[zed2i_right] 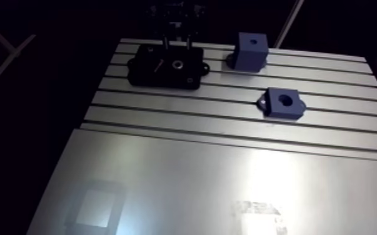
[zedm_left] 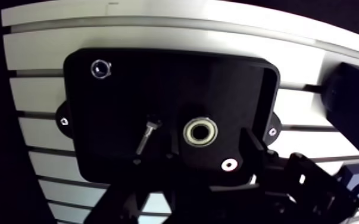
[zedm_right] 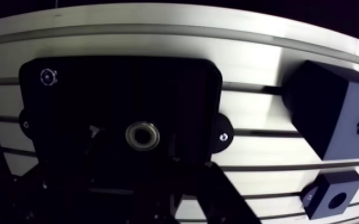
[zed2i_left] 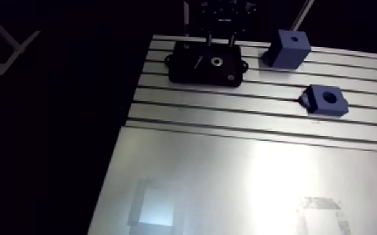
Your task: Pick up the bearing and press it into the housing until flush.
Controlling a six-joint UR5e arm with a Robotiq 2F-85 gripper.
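Open, empty claw [zed2i_left: 221,42] hovers over a black tray [zedm_left: 128,89] near the worktop's [zed2i_left: 228,175] far left corner; the bearing [zedm_left: 200,132] lies flat in the tray, centred just ahead of the claw.

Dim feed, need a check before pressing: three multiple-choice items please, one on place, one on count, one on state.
1. The bearing sits: A in the black housing; B in a tray; C on the floor.
2. Blue blocks: A one; B two; C three.
3. The bolt: A stands upright; B lies flat; C hangs.
B, its ring shows in the tray. B, two stand beside the tray. B, it lies in the tray.
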